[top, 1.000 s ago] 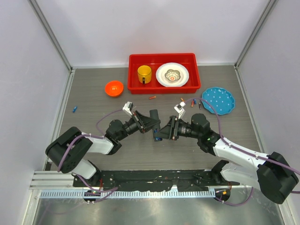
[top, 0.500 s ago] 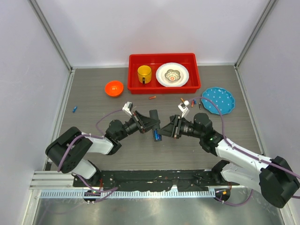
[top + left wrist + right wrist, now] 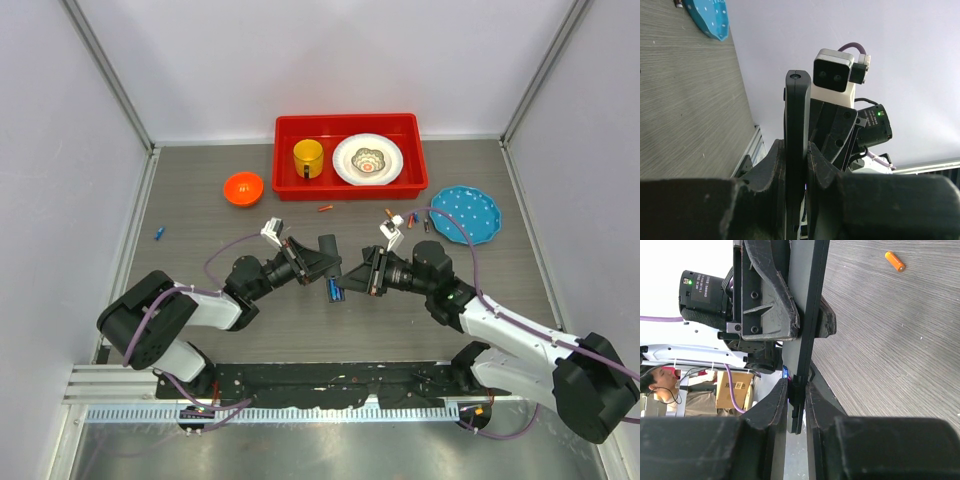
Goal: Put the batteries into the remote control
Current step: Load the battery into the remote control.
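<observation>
The remote control (image 3: 333, 278) is a slim black bar held in the air between both grippers above the table's middle. My left gripper (image 3: 327, 263) is shut on it; in the left wrist view the remote (image 3: 797, 110) stands edge-on between the fingers (image 3: 771, 165). My right gripper (image 3: 348, 283) is shut on the remote's other end (image 3: 807, 305). A blue battery (image 3: 785, 372) shows at that end. Loose batteries lie on the table: an orange one (image 3: 325, 208), a blue one (image 3: 159, 234) and several (image 3: 410, 218) by the blue plate.
A red tray (image 3: 350, 121) at the back holds a yellow mug (image 3: 308, 157) and a white plate (image 3: 368, 159). An orange bowl (image 3: 243, 188) sits left of it and a blue dotted plate (image 3: 465, 213) at the right. An orange battery (image 3: 894, 261) lies on the table.
My right arm has shifted slightly right and back. A blue spot now shows at the remote between the grippers. The left arm has held still.
</observation>
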`<state>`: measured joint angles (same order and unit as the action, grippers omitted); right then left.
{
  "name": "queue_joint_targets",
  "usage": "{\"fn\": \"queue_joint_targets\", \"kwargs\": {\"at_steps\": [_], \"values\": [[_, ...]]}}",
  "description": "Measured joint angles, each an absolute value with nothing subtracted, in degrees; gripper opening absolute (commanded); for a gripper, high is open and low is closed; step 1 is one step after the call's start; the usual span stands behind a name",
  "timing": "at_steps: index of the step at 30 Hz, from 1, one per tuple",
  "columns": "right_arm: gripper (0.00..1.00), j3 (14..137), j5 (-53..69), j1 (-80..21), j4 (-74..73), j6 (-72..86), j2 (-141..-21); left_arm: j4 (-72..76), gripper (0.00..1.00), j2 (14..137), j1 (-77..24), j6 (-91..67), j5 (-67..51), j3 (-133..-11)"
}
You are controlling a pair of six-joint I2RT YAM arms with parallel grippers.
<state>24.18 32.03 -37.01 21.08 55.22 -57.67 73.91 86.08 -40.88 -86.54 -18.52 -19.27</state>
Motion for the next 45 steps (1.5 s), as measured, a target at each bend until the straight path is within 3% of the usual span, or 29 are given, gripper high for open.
{"fn": "queue_joint_targets", "kwargs": {"at_steps": [1,2,5,10,23,31,40,45], "values": [[0.23,24.2,32.0,-37.0,21.1,55.2,-57.7,73.9,0.00,86.1,-40.9,-86.5,-18.5,-19.3],[0.37,24.2,32.0,-37.0,21.1,55.2,-57.7,73.9,0.00,86.1,-40.9,-86.5,-18.6,-19.3],[0.54,24.2,31.9,-37.0,20.8,55.0,-57.6,73.9,0.00,86.1,-40.9,-86.6,-18.6,-19.3],[0.58,24.2,31.8,-37.0,20.1,54.8,-57.6,73.9,0.00,86.1,-40.9,-86.6,-18.6,-19.3],[0.45,24.2,33.4,-37.0,20.8,55.0,-59.2,73.6,0.00,86.1,-40.9,-86.6,-18.7,-19.3],[0.48,24.3,34.2,-37.4,23.4,56.2,-60.8,73.6,0.00,86.1,-40.9,-86.6,-18.7,-19.3],[0.27,24.3,34.6,-37.6,25.5,57.5,-61.6,73.6,0.00,86.1,-40.9,-86.5,-18.7,-19.3],[0.23,24.3,34.6,-37.8,25.8,58.2,-61.9,73.6,0.00,86.1,-40.9,-86.5,-18.7,-19.3]]}}
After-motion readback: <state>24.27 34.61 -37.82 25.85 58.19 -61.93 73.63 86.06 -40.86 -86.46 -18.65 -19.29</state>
